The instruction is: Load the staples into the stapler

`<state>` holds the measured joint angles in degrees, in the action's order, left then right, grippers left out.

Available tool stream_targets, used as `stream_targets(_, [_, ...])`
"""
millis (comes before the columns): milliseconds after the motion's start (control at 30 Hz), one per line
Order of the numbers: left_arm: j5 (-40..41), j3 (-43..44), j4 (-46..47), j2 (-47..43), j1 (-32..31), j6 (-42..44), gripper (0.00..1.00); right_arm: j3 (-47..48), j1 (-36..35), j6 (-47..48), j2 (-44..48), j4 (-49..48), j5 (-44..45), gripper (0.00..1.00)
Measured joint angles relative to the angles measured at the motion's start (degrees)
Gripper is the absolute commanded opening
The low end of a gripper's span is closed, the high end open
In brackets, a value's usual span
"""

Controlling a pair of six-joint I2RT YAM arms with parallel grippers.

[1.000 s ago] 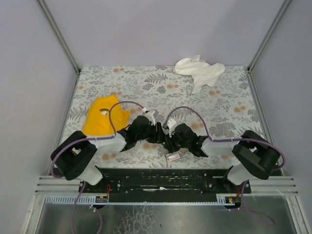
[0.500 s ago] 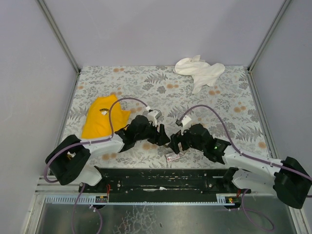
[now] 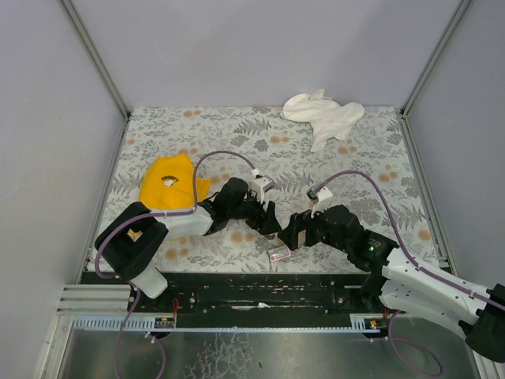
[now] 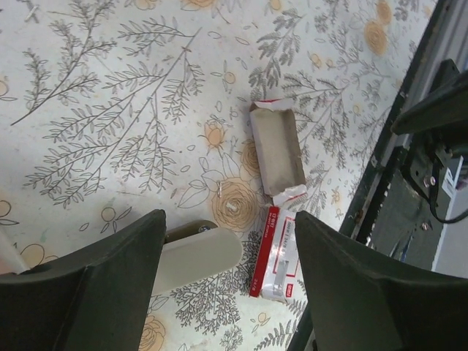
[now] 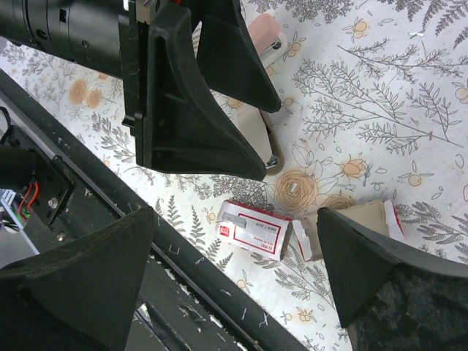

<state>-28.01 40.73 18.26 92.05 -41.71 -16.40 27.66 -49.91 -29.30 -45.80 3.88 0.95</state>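
While the left tool (image 4: 228, 234) and right tool (image 5: 235, 223) are held spread, the staples box (image 5: 252, 232) is seen on the table (image 5: 409, 110).

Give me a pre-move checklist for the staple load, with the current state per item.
1. The left gripper is open and empty: ok.
2. The right gripper is open and empty: ok.
3. The tray is out of the box sleeve: ok, it lies just beyond the sleeve's end.
4. A staple strip is located: cannot tell, no full silvery strip stands out in the tray or around it.
5. The stapler is located: ok, pink, partly hidden behind the left gripper. Whether its channel is open: cannot tell.
6. Room between the arms: probably not ok, both grippers hang close together near the box sleeve.
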Motion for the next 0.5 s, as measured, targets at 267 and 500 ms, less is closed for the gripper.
stream_targets(267, [-6.3, -2.1, 2.0, 0.2, 0.5, 4.5, 0.71, -0.6, 0.0, -1.7, 0.7, 1.6, -2.2, 0.99])
stream_targets(500, [-8.0, -2.3, 4.2, 2.0, 0.7, 7.6, 0.7, -0.9, 0.0, -1.8, 0.1, 2.2, -3.6, 1.0])
